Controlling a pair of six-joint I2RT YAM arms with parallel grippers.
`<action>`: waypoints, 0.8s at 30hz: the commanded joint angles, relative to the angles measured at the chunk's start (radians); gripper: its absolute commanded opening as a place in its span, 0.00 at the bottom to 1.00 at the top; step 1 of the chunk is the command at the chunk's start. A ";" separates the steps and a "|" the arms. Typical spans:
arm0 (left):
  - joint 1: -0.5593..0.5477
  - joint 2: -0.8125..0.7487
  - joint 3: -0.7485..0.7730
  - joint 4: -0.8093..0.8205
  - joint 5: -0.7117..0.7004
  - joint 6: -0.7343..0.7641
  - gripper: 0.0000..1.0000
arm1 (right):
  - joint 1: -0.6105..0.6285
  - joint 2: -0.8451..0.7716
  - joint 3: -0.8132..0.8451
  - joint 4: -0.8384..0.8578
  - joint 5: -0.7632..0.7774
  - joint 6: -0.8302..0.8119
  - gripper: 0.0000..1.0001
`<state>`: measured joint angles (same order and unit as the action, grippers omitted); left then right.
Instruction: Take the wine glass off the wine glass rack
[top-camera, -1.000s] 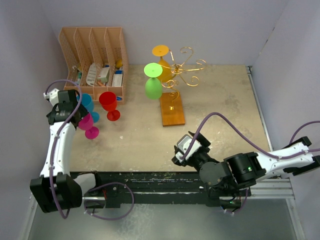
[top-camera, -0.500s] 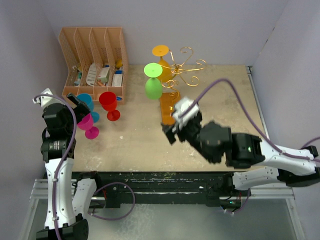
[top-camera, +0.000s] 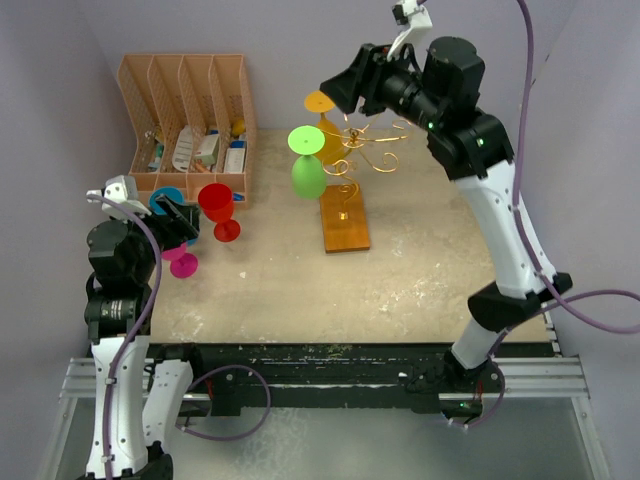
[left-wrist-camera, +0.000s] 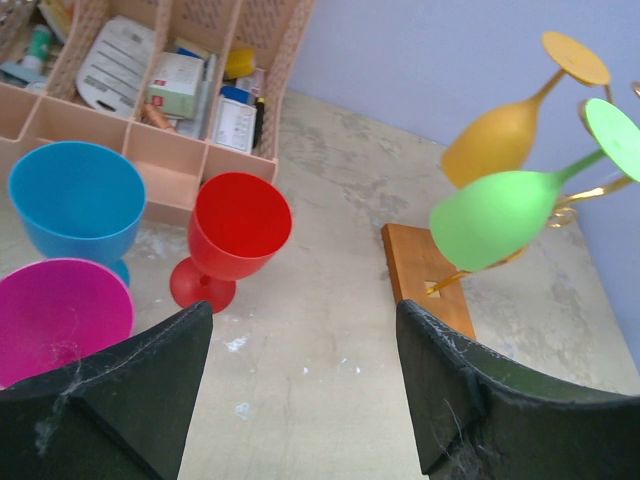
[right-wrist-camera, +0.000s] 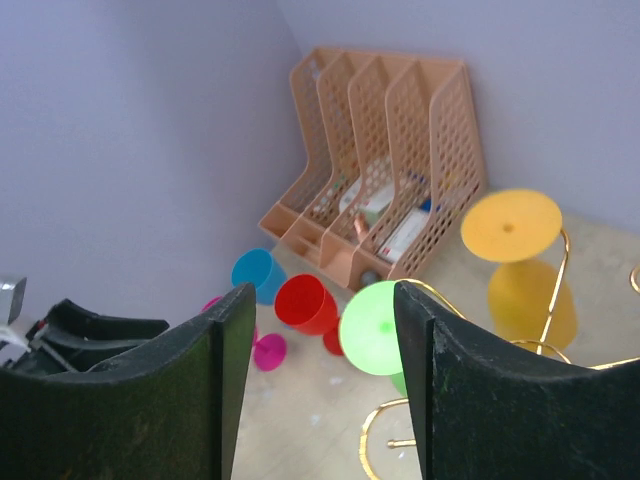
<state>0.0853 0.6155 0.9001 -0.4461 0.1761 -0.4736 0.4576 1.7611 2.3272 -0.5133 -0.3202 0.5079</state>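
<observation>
My right gripper (top-camera: 338, 92) above the far wine glass rack (top-camera: 372, 137), jaws apart, empty, green wine glass (top-camera: 306, 176) hanging on it, my left gripper (left-wrist-camera: 300, 345) near left, spread, seemingly empty.

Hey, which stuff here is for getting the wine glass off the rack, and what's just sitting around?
For the job: wine glass rack, green glass, orange glass hanging on it.
Lying about: red cup, blue cup, magenta cup, file organizer.
</observation>
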 joint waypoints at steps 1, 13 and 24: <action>-0.021 0.001 -0.008 0.067 0.053 0.026 0.77 | -0.054 0.045 0.006 0.026 -0.325 0.205 0.58; -0.022 0.001 -0.010 0.067 0.056 0.020 0.78 | -0.056 0.095 -0.041 -0.084 -0.280 0.114 0.52; -0.022 0.009 -0.012 0.069 0.060 0.020 0.78 | -0.054 0.110 -0.063 -0.142 -0.216 0.054 0.50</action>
<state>0.0685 0.6205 0.8879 -0.4332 0.2165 -0.4675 0.4046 1.8977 2.2639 -0.6559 -0.5560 0.5930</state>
